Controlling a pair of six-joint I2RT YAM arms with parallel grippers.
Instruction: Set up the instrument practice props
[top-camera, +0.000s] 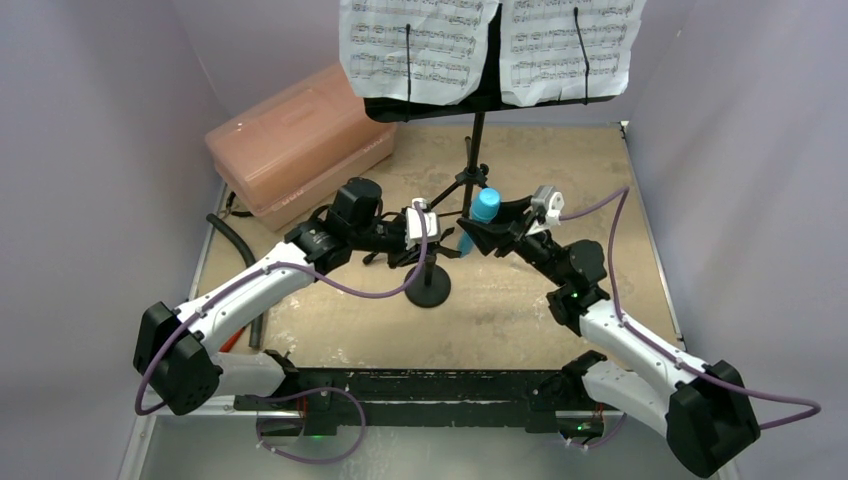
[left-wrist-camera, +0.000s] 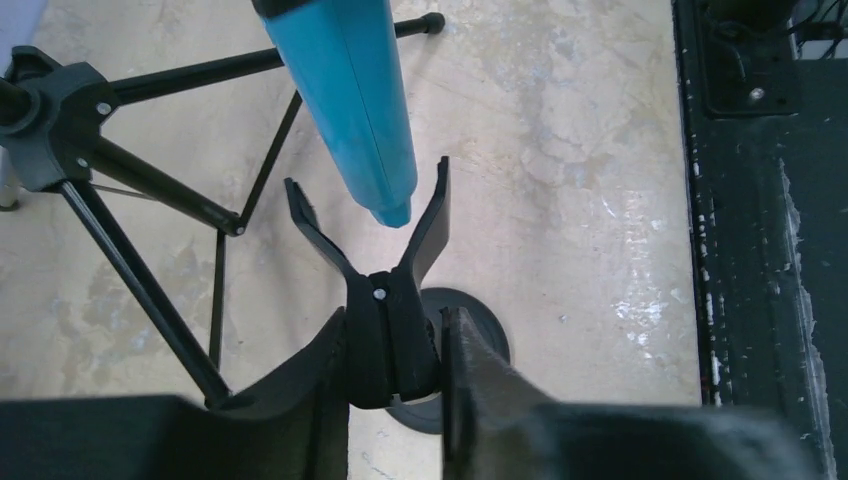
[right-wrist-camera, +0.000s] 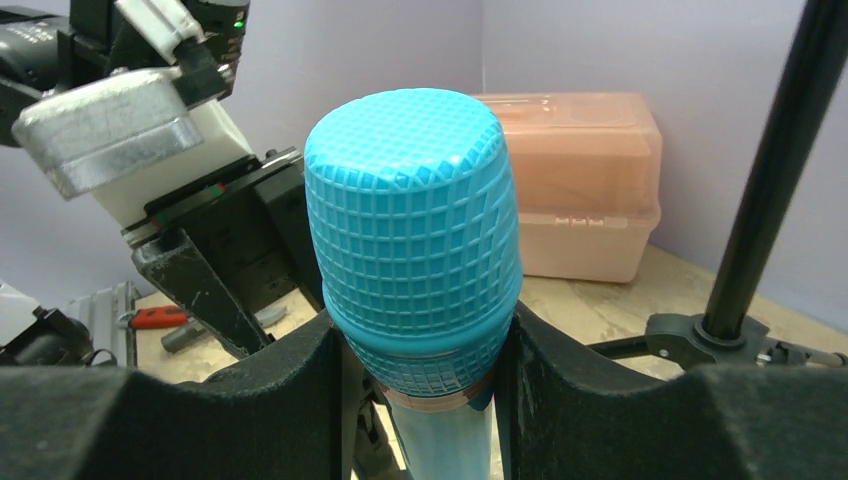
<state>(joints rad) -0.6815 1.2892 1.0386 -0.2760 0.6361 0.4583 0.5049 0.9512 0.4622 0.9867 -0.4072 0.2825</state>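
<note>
The black music stand (top-camera: 478, 150) rises at the back with two sheet-music pages (top-camera: 415, 45) on its desk. In front of it is the small mic stand (top-camera: 428, 290) on its round base (left-wrist-camera: 485, 335). My left gripper (left-wrist-camera: 393, 330) is shut on the stand's forked clip (left-wrist-camera: 385, 300), whose prongs open upward. My right gripper (right-wrist-camera: 425, 340) is shut on the cyan-blue microphone (right-wrist-camera: 410, 230) just below its head. The microphone hangs tilted, its tail (left-wrist-camera: 350, 110) pointing down with the tip between the clip's prongs. In the top view the two grippers (top-camera: 415, 248) (top-camera: 480, 235) meet above the base.
A pink translucent box (top-camera: 300, 140) lies at the back left. The music stand's tripod legs (left-wrist-camera: 150, 180) spread just beyond the mic stand. A red-handled tool (right-wrist-camera: 160, 317) lies on the table to the left. The black mounting rail (top-camera: 420, 385) runs along the near edge.
</note>
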